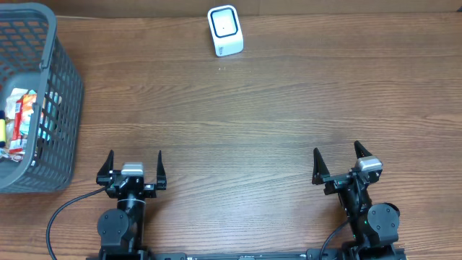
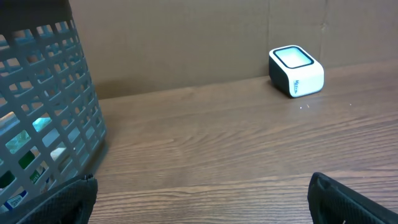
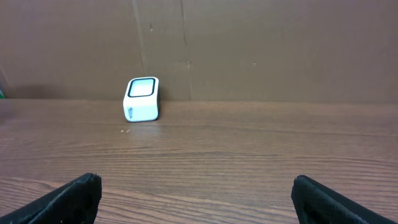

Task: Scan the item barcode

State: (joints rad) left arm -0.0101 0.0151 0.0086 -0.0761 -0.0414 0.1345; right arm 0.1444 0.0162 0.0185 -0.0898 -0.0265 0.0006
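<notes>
Nothing here can be read with any certainty. The small white box-shaped plastic scanner (image 1: 225,30) with a glass top, standing far ahead of the left pincer (image 1: 135,155) and off to its right, carries a short blue mark (image 3: 131,111) low on its side face (a logo or brand word, too small and blurred to spell out). The red-and-white packets (image 1: 20,114) in the grey plastic mesh basket (image 1: 65,94), just left of that pincer, show printing, equally illegible.

Wooden table (image 1: 253,123): scanner (image 1: 224,30), basket (image 1: 66,115)
</notes>
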